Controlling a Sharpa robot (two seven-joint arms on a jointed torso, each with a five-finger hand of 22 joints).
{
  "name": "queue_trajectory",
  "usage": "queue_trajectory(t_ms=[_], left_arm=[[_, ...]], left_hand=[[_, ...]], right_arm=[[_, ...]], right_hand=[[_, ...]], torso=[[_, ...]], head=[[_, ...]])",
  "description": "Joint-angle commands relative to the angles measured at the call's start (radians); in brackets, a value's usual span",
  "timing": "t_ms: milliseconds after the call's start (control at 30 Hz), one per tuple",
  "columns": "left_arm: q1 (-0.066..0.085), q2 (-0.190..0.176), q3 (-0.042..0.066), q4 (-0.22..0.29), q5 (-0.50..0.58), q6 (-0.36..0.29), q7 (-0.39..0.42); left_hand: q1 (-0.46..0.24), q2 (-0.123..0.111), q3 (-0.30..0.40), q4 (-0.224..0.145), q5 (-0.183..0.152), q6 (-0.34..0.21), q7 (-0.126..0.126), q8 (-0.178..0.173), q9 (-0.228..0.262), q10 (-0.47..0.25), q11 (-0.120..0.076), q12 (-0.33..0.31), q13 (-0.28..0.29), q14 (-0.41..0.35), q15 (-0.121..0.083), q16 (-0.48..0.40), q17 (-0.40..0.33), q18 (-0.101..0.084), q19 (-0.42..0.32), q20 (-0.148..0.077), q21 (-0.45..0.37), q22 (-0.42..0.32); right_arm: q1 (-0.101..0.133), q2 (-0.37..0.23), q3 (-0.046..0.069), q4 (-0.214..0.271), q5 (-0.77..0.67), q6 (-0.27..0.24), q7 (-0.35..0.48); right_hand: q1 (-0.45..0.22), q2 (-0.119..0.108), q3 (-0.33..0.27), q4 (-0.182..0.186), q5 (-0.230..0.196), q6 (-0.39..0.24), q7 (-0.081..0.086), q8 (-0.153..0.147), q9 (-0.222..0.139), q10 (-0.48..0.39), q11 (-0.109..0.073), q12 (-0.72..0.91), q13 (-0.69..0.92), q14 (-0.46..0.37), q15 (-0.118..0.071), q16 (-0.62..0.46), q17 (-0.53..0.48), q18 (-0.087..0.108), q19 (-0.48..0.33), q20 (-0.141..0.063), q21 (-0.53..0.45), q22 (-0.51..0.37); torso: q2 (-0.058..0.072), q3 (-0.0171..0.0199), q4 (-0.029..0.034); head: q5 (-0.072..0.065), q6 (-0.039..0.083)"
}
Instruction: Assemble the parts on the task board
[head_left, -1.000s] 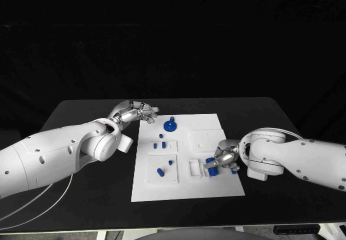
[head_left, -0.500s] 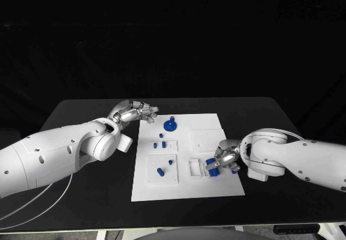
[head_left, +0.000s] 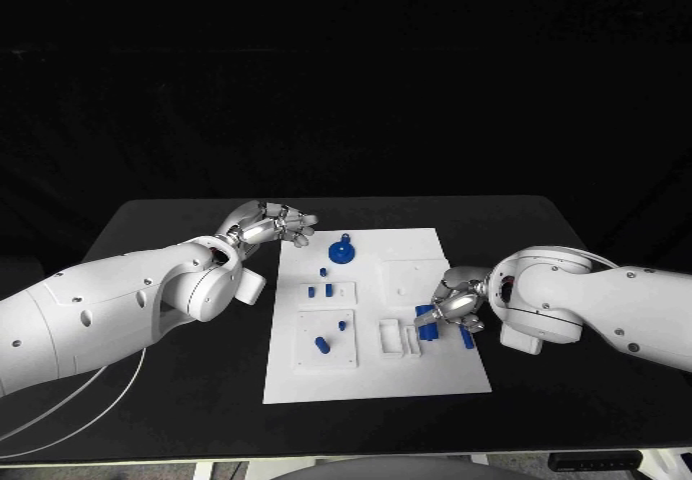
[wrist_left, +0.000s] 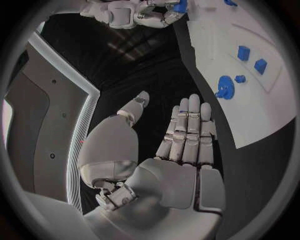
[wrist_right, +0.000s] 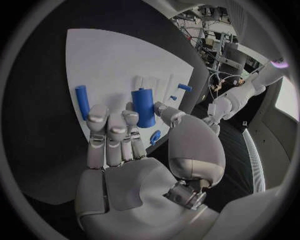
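Note:
The white task board (head_left: 433, 250) lies in the middle of the black table. My right hand (head_left: 459, 305) hovers over its near right part and pinches a blue cylinder (wrist_right: 143, 107) lying on its side between thumb and fingers; it is the cylinder (head_left: 428, 323) beside the white slots (head_left: 389, 337). A thin blue rod (wrist_right: 82, 101) lies on the board close by, the rod (head_left: 464, 336) just under the hand. My left hand (head_left: 274, 225) hangs over the table off the board's far left corner, fingers straight and holding nothing (wrist_left: 187, 135).
A blue gear-like piece (head_left: 340, 250) sits at the board's far left, also (wrist_left: 225, 86). Two small blue blocks (head_left: 319, 291) stand mid-left, and two more blue pieces (head_left: 330, 336) stand in a square panel nearer me. Bare black table surrounds the board.
My right hand has shifted a little away from me with the blue cylinder, and its arm has turned. The left hand has stayed still.

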Motion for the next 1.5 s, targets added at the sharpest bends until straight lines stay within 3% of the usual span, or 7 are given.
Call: queue_trajectory(t_ms=[33,400,533,867,1033,1500], left_arm=[[-0.001,0.002,0.001,0.002,0.006,0.014,0.005],[0.0,0.003,0.001,0.002,0.006,0.018,0.001],[0.0,0.003,0.001,0.003,0.006,0.018,0.001],[0.0,0.0,0.001,0.008,0.006,0.019,-0.001],[0.0,-0.001,0.001,0.008,0.006,0.02,-0.001],[0.0,-0.002,0.001,0.009,0.006,0.021,-0.005]], left_hand=[[0.002,0.012,0.002,-0.004,0.003,-0.007,0.001,0.004,-0.002,0.001,-0.002,-0.004,0.0,0.006,0.004,-0.005,0.002,0.014,0.001,0.006,-0.007,0.002],[0.002,0.012,0.001,-0.005,0.003,-0.006,0.0,0.004,-0.002,0.001,-0.002,-0.004,0.0,0.006,0.004,-0.007,0.003,0.014,0.001,0.006,-0.007,0.002],[0.002,0.012,0.001,-0.005,0.004,-0.006,0.0,0.004,-0.002,0.001,-0.002,-0.004,0.0,0.006,0.004,-0.007,0.003,0.014,0.001,0.007,-0.007,0.003],[-0.003,0.013,-0.002,-0.003,0.003,-0.007,0.001,0.005,-0.002,0.0,-0.001,-0.005,0.0,0.006,0.005,-0.01,0.006,0.013,0.001,0.007,-0.009,0.004],[-0.003,0.013,-0.002,-0.003,0.003,-0.007,0.001,0.005,-0.002,0.0,-0.001,-0.005,0.0,0.006,0.005,-0.011,0.007,0.013,0.001,0.007,-0.009,0.004],[-0.003,0.014,-0.003,-0.004,0.003,-0.007,0.001,0.005,-0.002,0.0,-0.001,-0.005,0.0,0.006,0.005,-0.012,0.008,0.013,0.001,0.007,-0.01,0.004]], right_arm=[[0.008,0.002,0.0,0.005,0.082,-0.002,-0.001],[0.011,0.055,-0.001,-0.007,0.145,0.042,-0.016],[0.01,0.075,-0.002,-0.016,0.147,0.049,-0.017],[0.01,0.103,-0.019,-0.03,0.133,0.066,-0.02],[0.01,0.106,-0.025,-0.028,0.126,0.064,-0.02],[0.004,0.117,-0.027,-0.037,0.107,0.046,-0.02]], right_hand=[[-0.018,-0.003,0.013,-0.01,0.001,0.014,0.006,0.0,-0.001,0.008,-0.002,-0.005,0.002,0.005,-0.002,-0.004,0.002,0.08,0.001,0.005,0.006,0.017],[-0.037,-0.006,0.016,-0.017,0.001,0.017,0.007,-0.004,-0.004,0.01,-0.002,-0.008,0.003,0.006,-0.002,-0.006,0.004,0.08,0.001,0.006,0.008,0.017],[-0.044,-0.008,0.015,-0.018,0.001,0.017,0.007,-0.006,-0.005,0.01,-0.002,-0.009,0.003,0.006,-0.002,-0.007,0.005,0.08,0.0,0.006,0.008,0.017],[-0.063,-0.014,0.014,-0.021,0.001,0.018,0.007,-0.01,-0.008,0.01,-0.001,-0.012,0.005,0.007,-0.001,-0.009,0.007,0.08,-0.002,0.006,0.009,0.016],[-0.069,-0.015,0.014,-0.022,0.001,0.018,0.008,-0.011,-0.008,0.009,-0.001,-0.012,0.006,0.007,-0.001,-0.01,0.008,0.08,-0.002,0.006,0.009,0.016],[-0.078,-0.019,0.014,-0.023,0.0,0.018,0.008,-0.013,-0.009,0.009,-0.001,-0.014,0.007,0.007,-0.001,-0.011,0.009,0.08,-0.003,0.006,0.009,0.016]], torso=[[0.001,-0.0003,0.0014],[0.001,-0.0023,0.001],[0.002,-0.0014,0.0015],[0.002,-0.0004,0.0006],[0.001,-0.0003,0.0002],[0.002,-0.0001,-0.0001]], head=[[0.002,0.0],[0.009,-0.002],[0.011,-0.001],[0.02,-0.005],[0.021,-0.005],[0.023,-0.008]])
